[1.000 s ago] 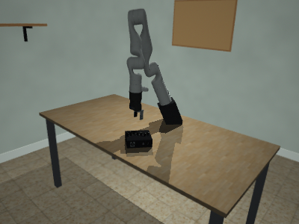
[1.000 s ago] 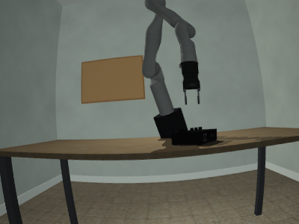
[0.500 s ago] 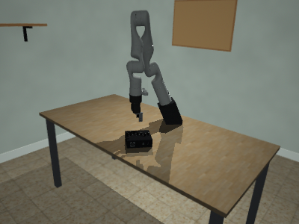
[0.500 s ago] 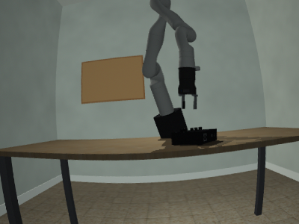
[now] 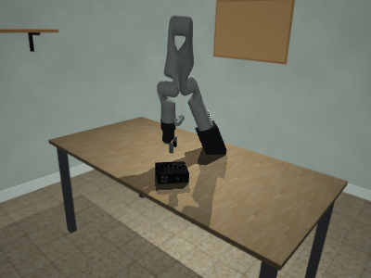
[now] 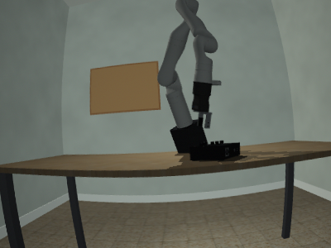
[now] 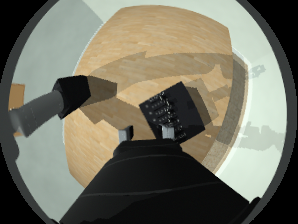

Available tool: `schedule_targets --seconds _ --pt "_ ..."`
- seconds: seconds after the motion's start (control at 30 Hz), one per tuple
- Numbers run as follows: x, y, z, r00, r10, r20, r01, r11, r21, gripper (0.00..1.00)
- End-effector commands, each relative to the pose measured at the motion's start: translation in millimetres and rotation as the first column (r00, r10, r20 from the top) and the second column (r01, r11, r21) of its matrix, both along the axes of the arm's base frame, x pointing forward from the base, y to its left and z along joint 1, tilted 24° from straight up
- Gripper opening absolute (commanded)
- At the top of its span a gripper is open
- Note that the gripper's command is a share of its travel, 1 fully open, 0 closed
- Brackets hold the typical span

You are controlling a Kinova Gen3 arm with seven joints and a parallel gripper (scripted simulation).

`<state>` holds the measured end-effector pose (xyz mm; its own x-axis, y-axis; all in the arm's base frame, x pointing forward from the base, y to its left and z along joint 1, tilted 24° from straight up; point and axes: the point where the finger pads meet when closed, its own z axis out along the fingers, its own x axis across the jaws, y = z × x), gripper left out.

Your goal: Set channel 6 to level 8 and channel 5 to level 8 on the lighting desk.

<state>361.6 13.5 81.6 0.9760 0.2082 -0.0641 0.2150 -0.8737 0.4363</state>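
Note:
The lighting desk [image 5: 172, 174] is a small black box standing on the wooden table, near its front edge. Small fader caps stick up from its top, too small to read their levels. It also shows in the exterior view [image 6: 215, 150] and in the wrist view [image 7: 174, 115]. My gripper [image 5: 172, 146] is open and empty. It points down and hovers a short way above the back of the desk, clear of the faders. It also shows in the exterior view [image 6: 206, 120] and in the wrist view [image 7: 147, 133], where the two fingertips frame the desk's near side.
The arm's black base [image 5: 211, 138] stands on the table just behind the desk. A cork board [image 5: 253, 29] hangs on the back wall and a shelf [image 5: 28, 32] is at the far left.

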Motion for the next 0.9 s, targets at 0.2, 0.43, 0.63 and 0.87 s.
schedule_targets --seconds 0.2,0.43,0.63,0.87 --pt "-15.0 -18 -11.8 0.914 -0.382 0.134 0.388 0.921 -0.027 1.0" --pt "-19.7 -30 -14.1 0.787 -0.571 0.235 0.589 0.808 -0.01 1.0" --pt "-22.4 -39 -14.5 0.673 -0.674 0.305 0.704 0.71 0.016 1.0" --pt "-24.9 -47 -14.0 0.544 -0.753 0.37 0.797 0.602 0.052 1.0"
